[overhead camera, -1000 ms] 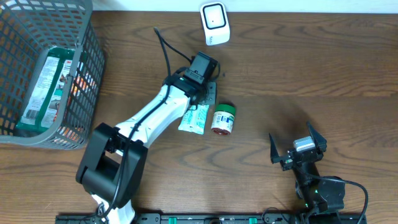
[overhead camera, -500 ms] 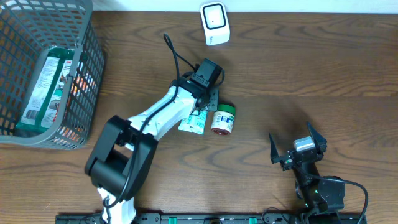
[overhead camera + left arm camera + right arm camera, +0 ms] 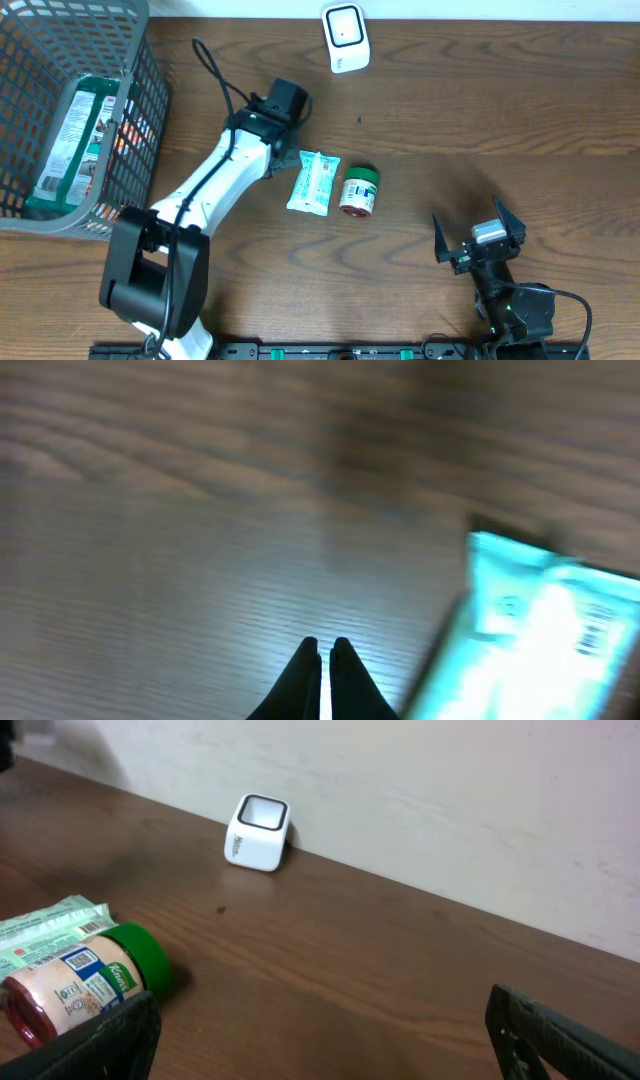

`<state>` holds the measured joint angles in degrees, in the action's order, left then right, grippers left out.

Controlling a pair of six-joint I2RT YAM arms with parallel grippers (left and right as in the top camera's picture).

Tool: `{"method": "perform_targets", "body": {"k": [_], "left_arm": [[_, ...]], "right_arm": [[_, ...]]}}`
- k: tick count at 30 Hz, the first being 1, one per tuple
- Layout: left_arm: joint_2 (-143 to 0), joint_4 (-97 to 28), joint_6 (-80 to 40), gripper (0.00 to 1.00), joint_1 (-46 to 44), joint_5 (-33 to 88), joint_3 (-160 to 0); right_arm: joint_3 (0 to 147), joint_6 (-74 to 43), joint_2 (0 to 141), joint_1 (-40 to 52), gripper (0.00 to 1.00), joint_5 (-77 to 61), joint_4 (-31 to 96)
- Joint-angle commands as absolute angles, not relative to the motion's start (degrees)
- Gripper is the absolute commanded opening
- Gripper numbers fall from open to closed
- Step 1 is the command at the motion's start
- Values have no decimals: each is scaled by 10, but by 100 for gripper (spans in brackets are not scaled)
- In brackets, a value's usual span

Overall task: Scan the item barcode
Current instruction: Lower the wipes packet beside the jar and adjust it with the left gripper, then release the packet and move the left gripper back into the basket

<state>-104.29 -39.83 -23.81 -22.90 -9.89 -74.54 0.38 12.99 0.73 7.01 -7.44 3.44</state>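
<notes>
Mid-table, left gripper [image 3: 325,652] hovers empty, jaws together, just beside packet [image 3: 314,182] lying next to jar [image 3: 358,191]; pickup apparently not yet done, so next likely: open, grab packet, present barcode to scanner [image 3: 345,38].

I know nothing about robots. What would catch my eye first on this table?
The long white left arm stretches over the wooden table, its gripper shut and empty near a pale turquoise packet. Right of the packet a green-lidded jar lies on its side; a small white scanner sits at the far edge and a grey basket at far left.
</notes>
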Motion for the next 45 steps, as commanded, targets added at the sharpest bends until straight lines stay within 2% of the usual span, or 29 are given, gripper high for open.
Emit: {"method": "perform_targets", "body": {"k": [1,7,13,31,35,40,45], "left_arm": [[-1071,-380,-241,8,-230,-82,-712],[-1086,-294,-241,8,-236,-12,-665],[-1087,-266,-241,8,-246,46,-645],[-1087,-244,-256,8,-289,45,-644],[-1075,-247,-254,8,-288,5,-648],[-989,-317,-230,17,-267,-44,-711],[-889,-443,-218,30,-213,-103,-838]], "right_arm": [[3,123,6,79,99,-71,37],[3,123,6,79,99,-71,37],[3,123,6,79,99,-71,37],[3,123,6,79,99,-71,37],[3,123,6,79,99,-71,37],[3,123,6,79,99,-71,37],[3,123,6,79,99,-71,37]]}}
